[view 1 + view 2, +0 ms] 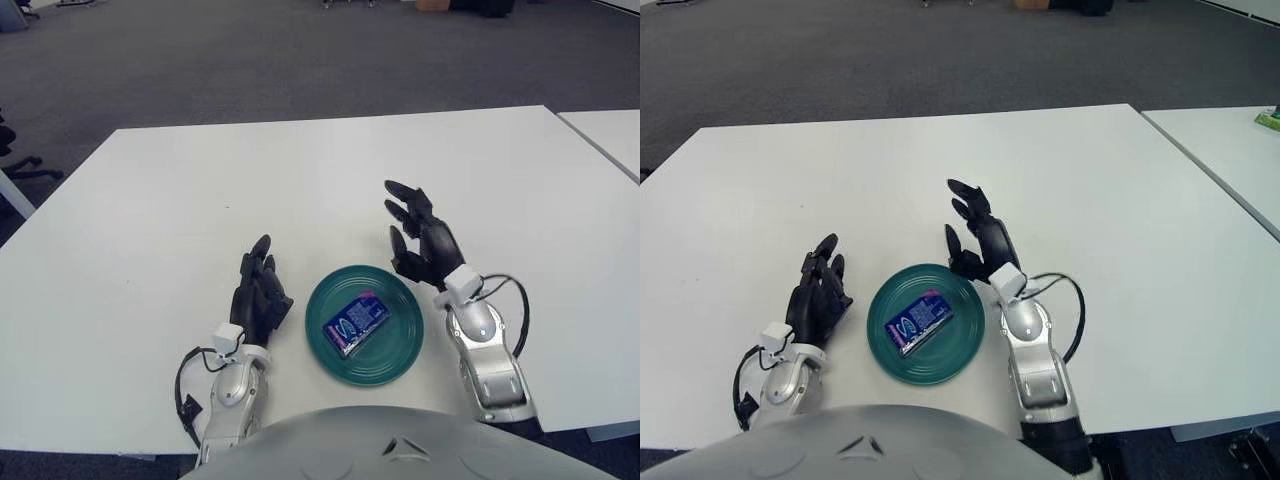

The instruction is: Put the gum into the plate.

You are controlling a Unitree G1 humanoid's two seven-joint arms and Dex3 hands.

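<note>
A blue pack of gum point(355, 322) lies flat inside the green plate point(398, 352) near the table's front edge. My right hand point(420, 236) is just beyond the plate's right rim, raised, fingers spread and holding nothing. My left hand point(260, 288) shows to the left of the plate, fingers relaxed and empty. The same scene shows in the right eye view, with the gum point(919, 321) in the plate point(890, 352).
The white table point(250, 190) stretches far ahead and to both sides. A second white table point(610, 135) stands at the right with a narrow gap between. Grey carpet floor lies beyond.
</note>
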